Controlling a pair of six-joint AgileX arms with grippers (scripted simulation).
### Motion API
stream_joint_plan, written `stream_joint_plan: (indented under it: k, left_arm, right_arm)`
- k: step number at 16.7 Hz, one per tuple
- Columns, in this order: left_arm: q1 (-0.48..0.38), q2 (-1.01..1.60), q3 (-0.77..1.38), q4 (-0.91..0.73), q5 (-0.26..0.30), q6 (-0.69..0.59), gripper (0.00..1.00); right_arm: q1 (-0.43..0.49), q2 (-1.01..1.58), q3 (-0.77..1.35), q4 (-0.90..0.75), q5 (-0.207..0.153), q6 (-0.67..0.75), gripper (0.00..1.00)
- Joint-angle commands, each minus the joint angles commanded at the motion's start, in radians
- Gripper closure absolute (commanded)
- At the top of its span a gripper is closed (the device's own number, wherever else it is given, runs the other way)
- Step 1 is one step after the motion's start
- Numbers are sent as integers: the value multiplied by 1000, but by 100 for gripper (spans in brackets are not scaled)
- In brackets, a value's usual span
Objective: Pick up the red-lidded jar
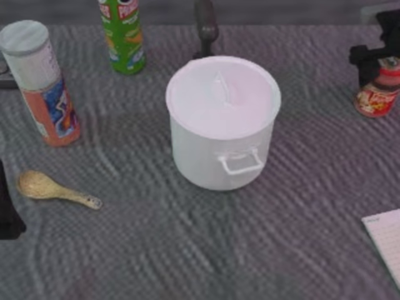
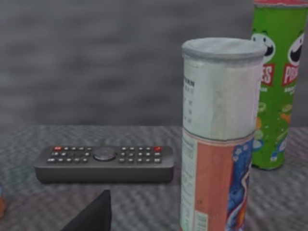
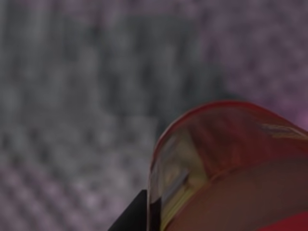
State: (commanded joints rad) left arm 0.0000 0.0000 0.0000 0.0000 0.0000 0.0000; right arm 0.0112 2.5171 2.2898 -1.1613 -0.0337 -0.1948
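Red-lidded jar (image 1: 377,94) stands near the table's right edge toward its far corner with the right gripper (image 1: 374,62) seemingly clamped about its lid, so a straight, slow lift should keep it from tilting.

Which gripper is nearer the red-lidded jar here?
Right. The right gripper is at the red-lidded jar by the table's right edge; the left arm sits parked at the far left edge.
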Motion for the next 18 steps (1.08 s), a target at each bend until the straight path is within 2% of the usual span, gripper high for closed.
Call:
stream_joint_plan:
  k: [10,18]
  left_arm:
    - [0,0,0,0,0,0,0]
    - [0,0,0,0,0,0,0]
  right_arm:
    - [-2,-17,-15,-2,-1,0,100]
    - [10,-406,-340,-49,-4,5,100]
